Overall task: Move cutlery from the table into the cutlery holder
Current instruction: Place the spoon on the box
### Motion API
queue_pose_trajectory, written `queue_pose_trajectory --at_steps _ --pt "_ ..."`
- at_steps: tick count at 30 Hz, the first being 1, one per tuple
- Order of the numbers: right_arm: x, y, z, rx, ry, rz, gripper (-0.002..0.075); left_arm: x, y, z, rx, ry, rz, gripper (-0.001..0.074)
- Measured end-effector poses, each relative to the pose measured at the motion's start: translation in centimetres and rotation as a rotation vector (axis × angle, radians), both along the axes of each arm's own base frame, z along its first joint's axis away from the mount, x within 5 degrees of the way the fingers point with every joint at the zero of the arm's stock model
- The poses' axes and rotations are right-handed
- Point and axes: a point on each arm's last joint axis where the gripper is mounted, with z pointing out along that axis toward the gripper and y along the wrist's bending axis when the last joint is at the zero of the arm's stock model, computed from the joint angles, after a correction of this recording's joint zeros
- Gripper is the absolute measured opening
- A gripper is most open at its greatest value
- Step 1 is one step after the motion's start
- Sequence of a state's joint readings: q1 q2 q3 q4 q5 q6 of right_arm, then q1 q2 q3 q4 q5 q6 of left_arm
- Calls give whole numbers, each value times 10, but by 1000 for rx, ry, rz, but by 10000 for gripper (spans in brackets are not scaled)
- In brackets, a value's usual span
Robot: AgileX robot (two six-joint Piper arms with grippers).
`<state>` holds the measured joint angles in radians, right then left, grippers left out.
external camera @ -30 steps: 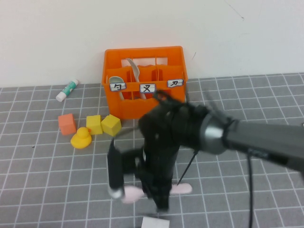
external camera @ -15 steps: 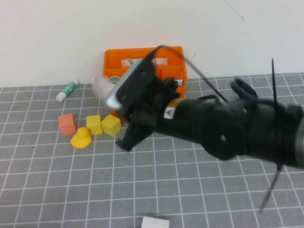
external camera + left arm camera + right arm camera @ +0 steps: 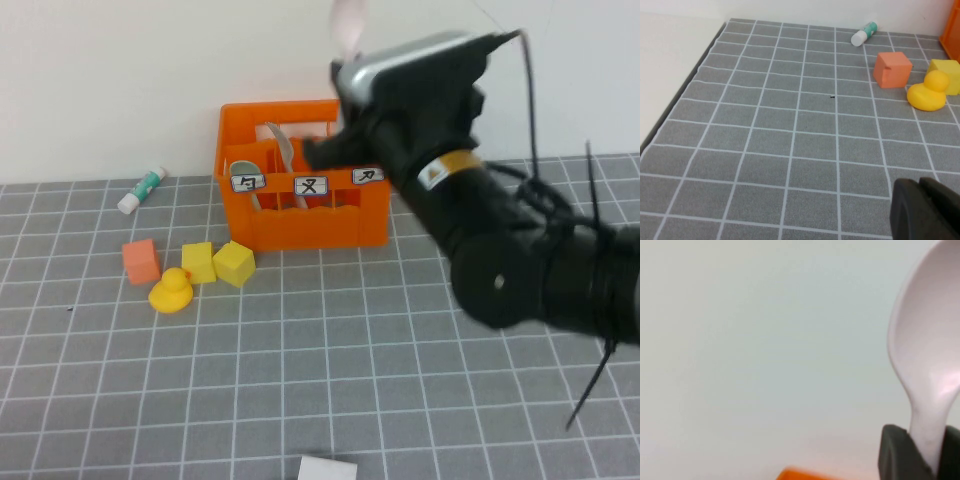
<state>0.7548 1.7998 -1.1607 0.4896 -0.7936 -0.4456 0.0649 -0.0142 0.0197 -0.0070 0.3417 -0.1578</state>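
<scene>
Pink spoon (image 3: pixel 927 365) clamped by its handle in my right tool (image 3: pixel 352 75), bowl upward, above the holder's (image 3: pixel 300 215) right rear, ready for lowering into a compartment. Mint spoon (image 3: pixel 250 178) and fork (image 3: pixel 283 150) already stand inside. Left of the holder: glue stick (image 3: pixel 141 189), cubes (image 3: pixel 141 260), duck (image 3: pixel 172 290), none obstructing. My left tool (image 3: pixel 925 210) hangs low over the table (image 3: pixel 790 150), far left of the holder; closed and empty.

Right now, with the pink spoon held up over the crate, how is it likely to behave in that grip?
The pink spoon stands straight from the right gripper, held by its handle, so probably stiff and light. Its smooth surface could slip or pivot. The left gripper sits low over the table, uninvolved.
</scene>
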Motion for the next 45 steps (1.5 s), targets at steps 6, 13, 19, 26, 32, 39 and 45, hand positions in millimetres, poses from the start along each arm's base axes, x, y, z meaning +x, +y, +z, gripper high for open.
queue_pose_trajectory --at_steps 6,13,19,26,32,39,45 --pt "36 -23 8 180 22 -55 133 0 0 0 0 0 0 -1" --pt "61 -18 -13 79 15 45 133 0 0 0 0 0 0 -1" --pt "68 -9 -46 18 62 71 133 0 0 0 0 0 0 -1" --pt "72 -5 -67 -6 91 82 133 0 0 0 0 0 0 -1" --pt "71 11 -41 -22 -57 235 132 0 0 0 0 0 0 -1" --pt "81 40 1 -33 -175 346 132 0 0 0 2 0 -1 -1" --pt "101 56 -13 21 -124 371 132 0 0 0 2 0 -1 -1"
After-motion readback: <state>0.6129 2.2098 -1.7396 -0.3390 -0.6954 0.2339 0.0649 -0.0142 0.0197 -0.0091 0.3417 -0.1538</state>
